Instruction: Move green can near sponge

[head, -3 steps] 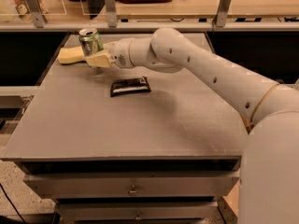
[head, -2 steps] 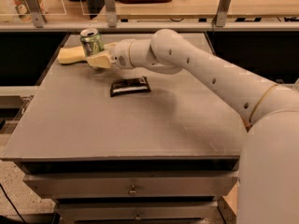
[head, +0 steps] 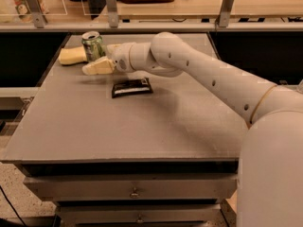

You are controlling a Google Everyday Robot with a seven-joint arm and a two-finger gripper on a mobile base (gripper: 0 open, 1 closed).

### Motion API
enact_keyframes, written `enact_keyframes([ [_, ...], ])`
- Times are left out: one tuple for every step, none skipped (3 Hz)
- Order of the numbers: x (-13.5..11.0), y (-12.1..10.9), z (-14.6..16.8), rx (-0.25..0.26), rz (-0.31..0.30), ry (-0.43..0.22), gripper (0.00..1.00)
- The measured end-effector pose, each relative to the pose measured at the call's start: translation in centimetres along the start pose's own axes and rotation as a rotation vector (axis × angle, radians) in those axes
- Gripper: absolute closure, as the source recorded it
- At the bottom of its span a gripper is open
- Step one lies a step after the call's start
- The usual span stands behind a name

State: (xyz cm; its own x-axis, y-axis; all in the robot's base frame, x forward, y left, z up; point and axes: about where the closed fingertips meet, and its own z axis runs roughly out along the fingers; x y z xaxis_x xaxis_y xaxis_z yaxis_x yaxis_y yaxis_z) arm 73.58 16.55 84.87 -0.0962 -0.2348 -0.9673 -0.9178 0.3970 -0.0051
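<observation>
Green can (head: 93,45) is shown upright at the far left of the counter (head: 142,126), just right of the sponge (head: 71,56), with the open tool (head: 98,58) beside it. It is judged light, slippery and easily dented; a gentle mid-body hold is advised.

I log: green can (head: 93,45), silver-topped, upright, just beside pale yellow sponge (head: 71,56), far-left desk (head: 142,131); pincer (head: 96,60) at can.

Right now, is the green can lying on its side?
No, the green can is upright, right beside the sponge, with the gripper at it.
</observation>
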Motion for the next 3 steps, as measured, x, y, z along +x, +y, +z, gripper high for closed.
enact_keyframes([
  [0.2, 0.2, -0.1, -0.001, -0.007, 0.024, 0.0],
  [-0.5, -0.4, -5.7, 0.053, -0.015, 0.06, 0.0],
  [-0.5, -0.6, -6.3, 0.061, -0.015, 0.06, 0.0],
])
